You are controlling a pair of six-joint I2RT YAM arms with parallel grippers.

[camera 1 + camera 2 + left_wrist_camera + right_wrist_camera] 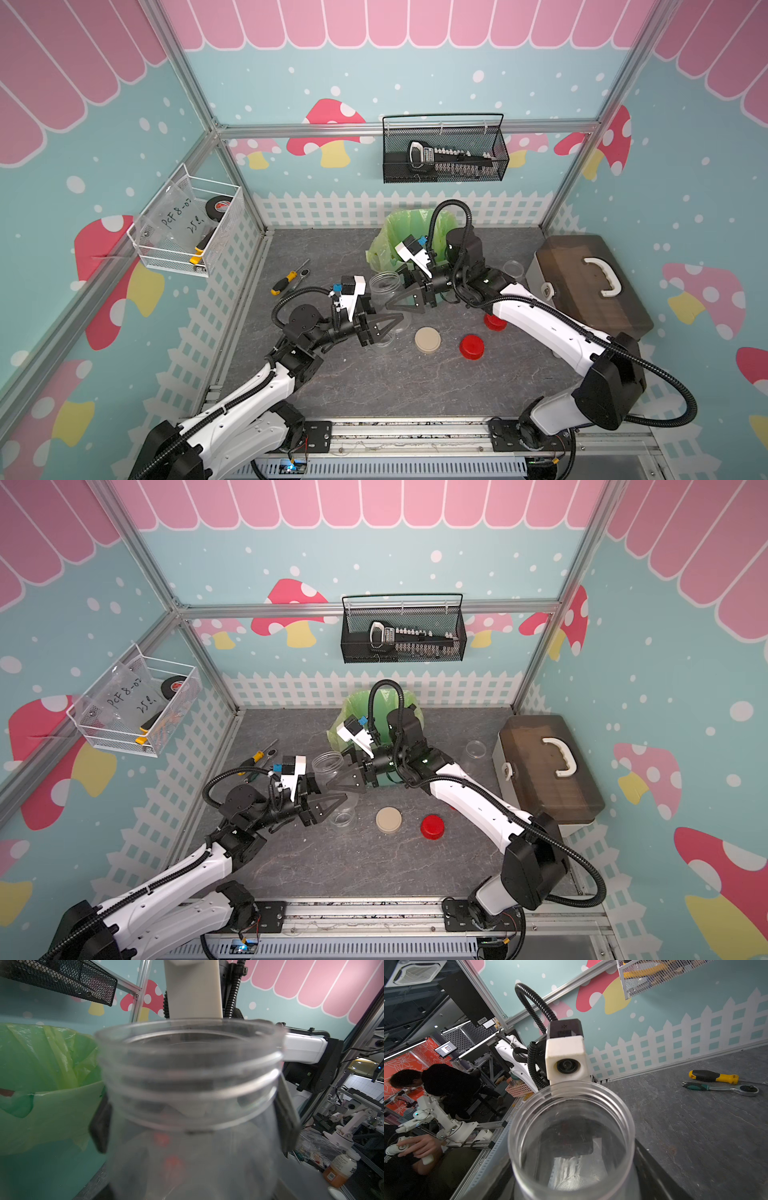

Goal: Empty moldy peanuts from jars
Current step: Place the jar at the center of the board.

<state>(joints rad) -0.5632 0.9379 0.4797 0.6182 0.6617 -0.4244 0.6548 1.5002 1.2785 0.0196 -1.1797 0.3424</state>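
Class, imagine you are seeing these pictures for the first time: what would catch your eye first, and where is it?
Mid-table, the left gripper is shut on a clear, lidless jar, with the right gripper at the same jar. Just behind them stands the bin with its bright green bag. In front, a beige lid and a red lid lie loose on the grey table.

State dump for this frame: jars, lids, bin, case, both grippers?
held jar: lid off, empty, mouth up
far jar: lid off, standing by the case
beige lid: off, on table
near red lid: off, on table
far red lid: off, partly under right arm
bin: open, green bag in
case: closed
left gripper: shut on held jar
right gripper: at held jar, grip unclear
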